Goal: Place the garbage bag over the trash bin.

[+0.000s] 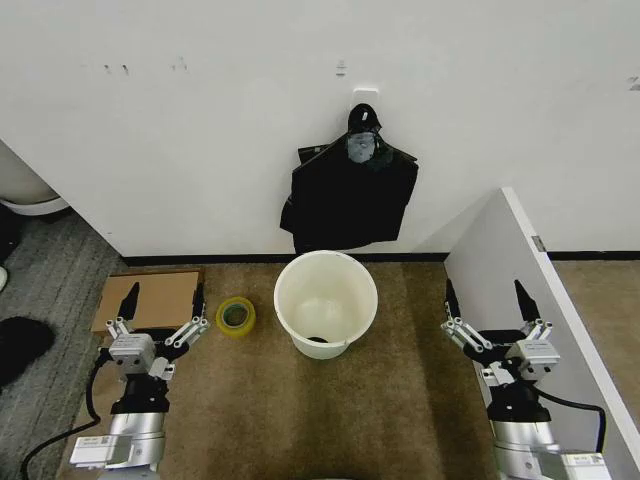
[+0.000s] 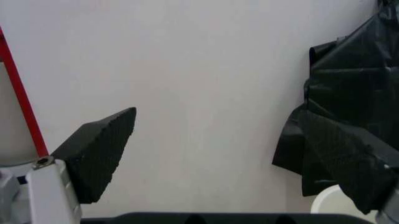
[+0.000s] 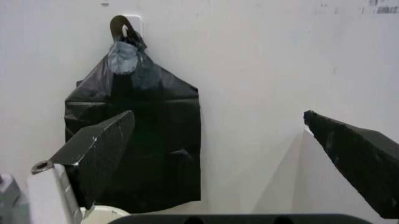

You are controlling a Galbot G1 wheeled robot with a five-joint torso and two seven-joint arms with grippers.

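The trash bin (image 1: 326,300), a round cream-white bucket, stands open-topped on the brown carpet in the middle, near the wall; its rim also peeks into the left wrist view (image 2: 327,205) and the right wrist view (image 3: 103,214). Above the bin, the garbage bag, a flat black plastic bundle (image 1: 350,195) (image 2: 355,84) (image 3: 156,116) with a knotted top, hangs from a wall hook. My left gripper (image 1: 160,312) (image 2: 224,161) is raised to the bin's left, open and holding nothing. To the bin's right, my right gripper (image 1: 493,310) (image 3: 227,156) is open too, holding nothing.
A yellow tape roll (image 1: 235,316) lies just left of the bin, beside a brown cardboard piece (image 1: 158,300). A white partition panel (image 1: 510,270) runs along the right, close to my right arm. A thin red rod (image 2: 18,88) leans at the left.
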